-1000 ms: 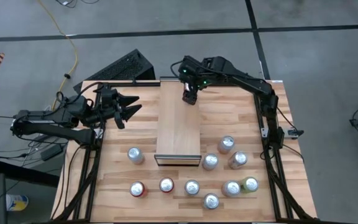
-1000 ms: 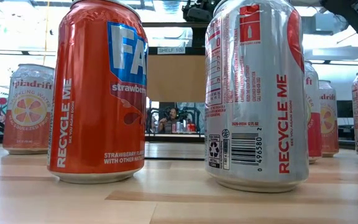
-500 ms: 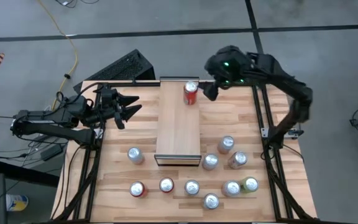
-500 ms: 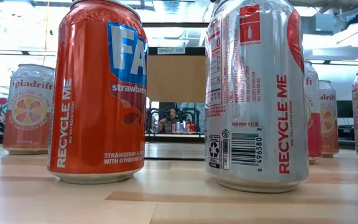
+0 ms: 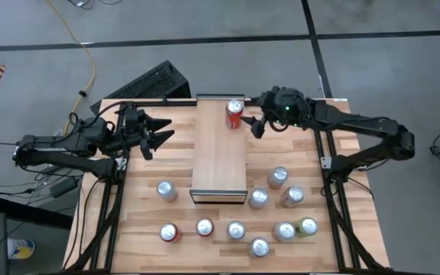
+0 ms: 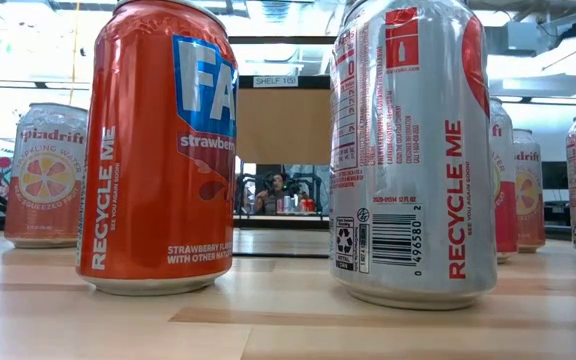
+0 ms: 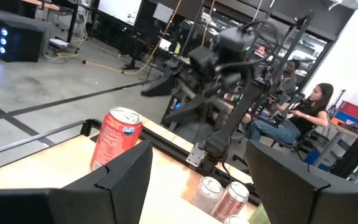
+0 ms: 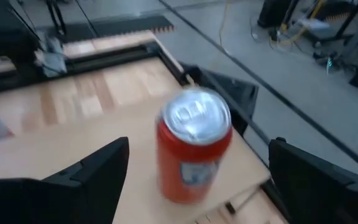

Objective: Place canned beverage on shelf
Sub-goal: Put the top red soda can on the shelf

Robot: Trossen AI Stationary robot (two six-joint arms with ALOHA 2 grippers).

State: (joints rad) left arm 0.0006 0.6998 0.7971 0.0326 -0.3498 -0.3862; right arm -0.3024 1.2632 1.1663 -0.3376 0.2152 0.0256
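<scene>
On the wooden worktop [image 5: 143, 229], the shelf [image 5: 220, 153] carried one red can [image 5: 234, 113] upright at its far end. Right tool [image 5: 255, 124] sat just beside it, fingers apart, empty; left tool [image 5: 157, 131] waited apart too. Many cans [image 5: 260, 198] remained near the shelf.

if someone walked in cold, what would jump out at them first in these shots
A lone red can stands upright at the far end of the shelf, with the right gripper open just beside it, not touching. A loose crowd of cans waits on the table near the shelf's front end, while the left gripper hangs open at the far left.
</scene>
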